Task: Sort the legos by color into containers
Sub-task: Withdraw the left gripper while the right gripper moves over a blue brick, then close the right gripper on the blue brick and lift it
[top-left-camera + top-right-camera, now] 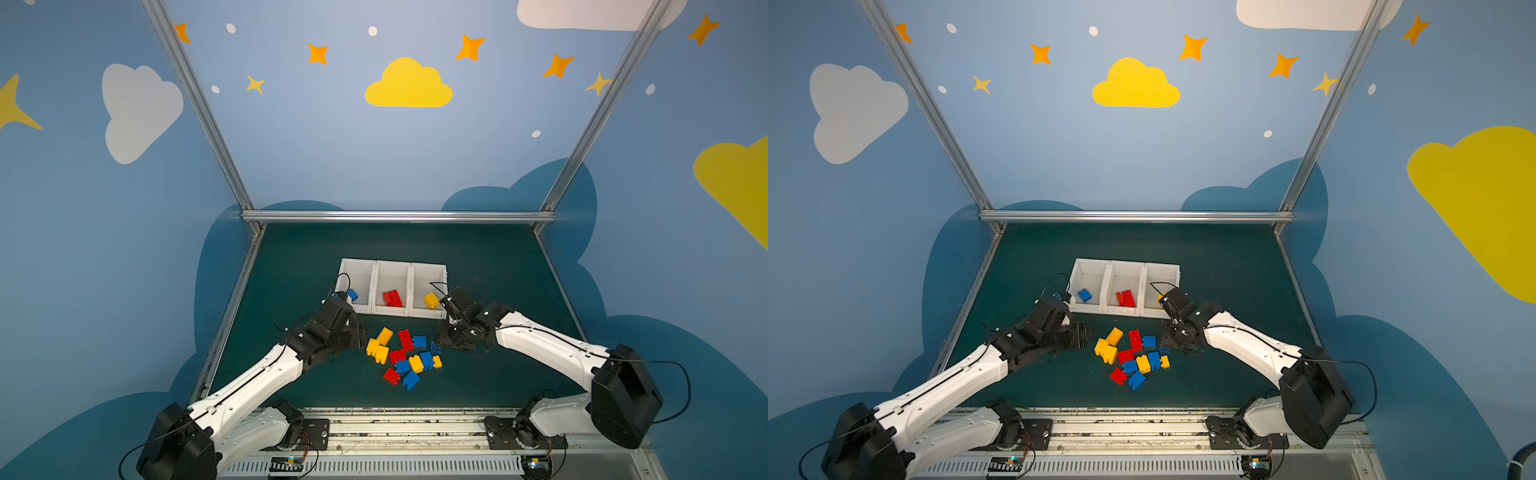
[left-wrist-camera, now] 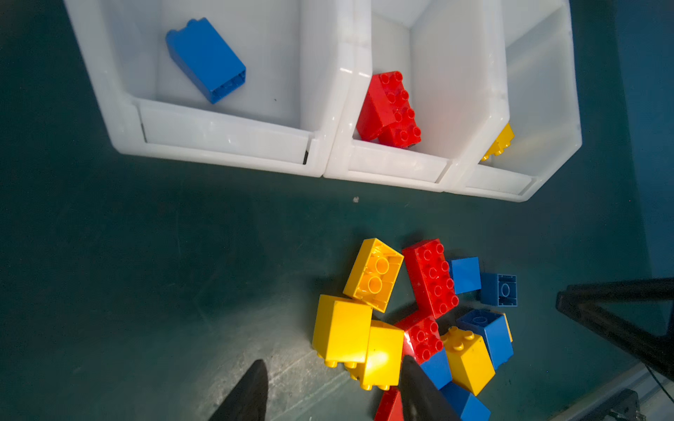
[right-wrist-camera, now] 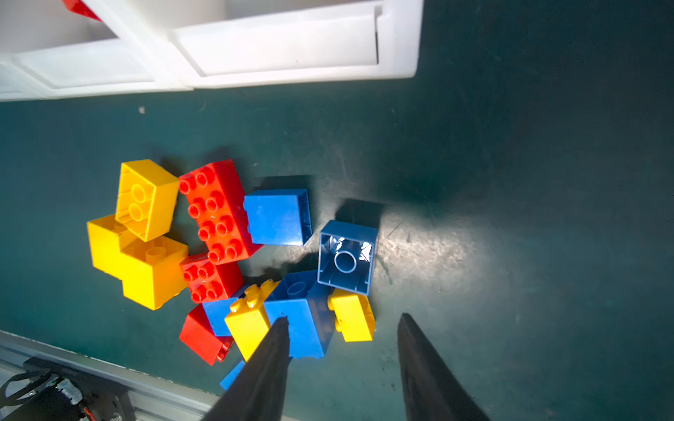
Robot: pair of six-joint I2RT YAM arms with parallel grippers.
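The containers (image 1: 390, 311) are three white joined bins at the middle of the green mat. The left bin holds a blue brick (image 1: 352, 294), the middle bin red bricks (image 1: 393, 298), the right bin a yellow brick (image 1: 431, 300). A pile of several red, yellow and blue legos (image 1: 405, 357) lies in front of the bins. My left gripper (image 1: 360, 334) hovers open at the pile's left edge, over two yellow bricks (image 2: 359, 342). Open too, my right gripper (image 1: 442, 338) hangs over the pile's right edge by a small yellow brick (image 3: 352, 315) and an upturned blue one (image 3: 346, 257). Neither holds anything.
Aluminium rails frame the mat at the back (image 1: 399, 216) and along both sides. The arms' base rail (image 1: 407, 428) runs along the front edge. Blue painted walls enclose the cell. Bare mat (image 1: 498, 270) lies right of and behind the bins.
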